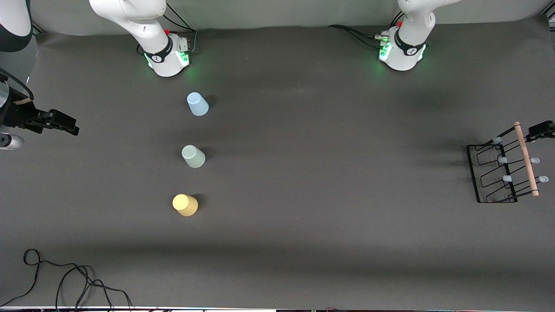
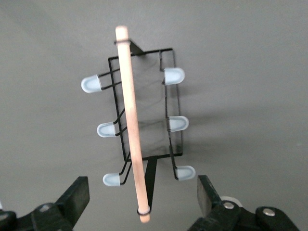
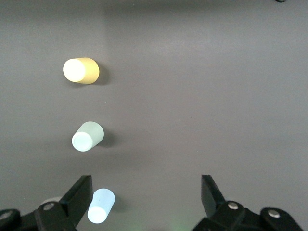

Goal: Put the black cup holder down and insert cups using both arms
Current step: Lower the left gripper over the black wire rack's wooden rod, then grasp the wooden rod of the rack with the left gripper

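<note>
1. Black cup holder point(image 1: 505, 167): standing on the table point(image 1: 303, 182) at the left arm's end, upright on its wire base, wooden rod handle point(image 1: 526, 158) on top, all six capped prongs bare. Taken as the landmark for every place below.
2. Left gripper point(image 2: 139, 199): hanging over the holder, above the handle's end that lies farther from the front camera; in the left wrist view, two fingers point(image 2: 74, 197) spread wide, one on either side of the rod, touching nothing. Released, empty.
3. Light blue cup point(image 1: 197, 104): well apart from the holder, toward the right arm's end of the table; mouth down, farthest of the three from the front camera.
4. Grey-green cup point(image 1: 193, 156): same row, well apart from the holder, roughly level with it in depth; mouth down.
5. Yellow cup point(image 1: 185, 205): same row, well apart from the holder, nearest of the three to the front camera; mouth down.
6. Right gripper point(image 1: 65, 123): in the air at the right arm's end, far from the holder, past the row of cups; fingers point(image 3: 79, 195) wide apart in the right wrist view. Released, empty; arm apparently waiting.
7. Progress, as a judgement: nothing completed. Holder not yet lifted or set in its place; no cup on any prong. Remaining: gripping the handle, placing the holder, then three pick-ups and three insertions.
</note>
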Robot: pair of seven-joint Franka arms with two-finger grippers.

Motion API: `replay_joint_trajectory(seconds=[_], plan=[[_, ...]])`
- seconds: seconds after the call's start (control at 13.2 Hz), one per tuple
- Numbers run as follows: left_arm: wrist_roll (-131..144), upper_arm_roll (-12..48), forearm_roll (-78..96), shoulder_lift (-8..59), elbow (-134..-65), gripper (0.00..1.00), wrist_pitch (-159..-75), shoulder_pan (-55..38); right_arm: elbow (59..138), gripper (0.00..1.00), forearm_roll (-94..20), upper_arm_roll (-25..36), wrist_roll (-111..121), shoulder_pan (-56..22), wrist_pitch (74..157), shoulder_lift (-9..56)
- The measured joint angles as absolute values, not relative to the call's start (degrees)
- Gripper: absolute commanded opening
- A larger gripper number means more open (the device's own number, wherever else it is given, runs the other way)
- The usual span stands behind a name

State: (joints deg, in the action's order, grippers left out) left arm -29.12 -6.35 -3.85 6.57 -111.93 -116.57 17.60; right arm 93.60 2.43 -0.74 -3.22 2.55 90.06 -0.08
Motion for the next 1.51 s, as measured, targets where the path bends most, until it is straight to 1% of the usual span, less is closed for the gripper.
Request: replay_joint_trajectory(seconds=[0.15, 0.38, 0.53, 0.6, 0.75, 0.83, 1.28, 1.36, 1.51], plan=[[-29.6, -6.4, -3.9, 8.5, -113.8, 1.00, -119.1, 18.9, 93.6, 1.00, 2.4, -0.7, -3.2, 2.6, 90.1, -0.1], [-29.8, -6.3, -3.9, 11.4, -114.3, 0.99, -123.1, 19.2, 93.6, 1.00, 2.4, -0.7, -3.2, 2.6, 90.0, -0.1], [-29.8, -6.1, -3.8, 13.0, -114.3, 0.94, -124.7, 19.2, 93.6, 1.00, 2.4, -0.7, -3.2, 2.6, 90.0, -0.1], [-29.8, -6.1, -3.8, 13.6, -114.4, 0.79, -125.6, 19.2, 93.6, 1.00, 2.4, -0.7, -3.2, 2.6, 90.0, -0.1], [-29.8, -6.0, -3.8, 14.3, -114.4, 0.12, -126.5, 19.2, 93.6, 1.00, 2.4, -0.7, -3.2, 2.6, 90.0, -0.1], [-29.8, -6.0, -3.8, 14.3, -114.3, 0.00, -126.6, 19.2, 93.6, 1.00, 2.4, -0.7, -3.2, 2.6, 90.0, -0.1], [-29.5, -6.0, -2.4, 13.7, -114.1, 0.00, -125.5, 19.3, 93.6, 1.00, 2.4, -0.7, -3.2, 2.6, 90.0, -0.1], [-29.4, -6.0, -1.2, 13.4, -113.7, 0.00, -123.9, 19.3, 93.6, 1.00, 2.4, -0.7, -3.2, 2.6, 90.0, -0.1], [-29.0, -6.0, -0.2, 12.6, -109.9, 0.00, -117.9, 19.3, 93.6, 1.00, 2.4, -0.7, -3.2, 2.6, 90.0, -0.1]])
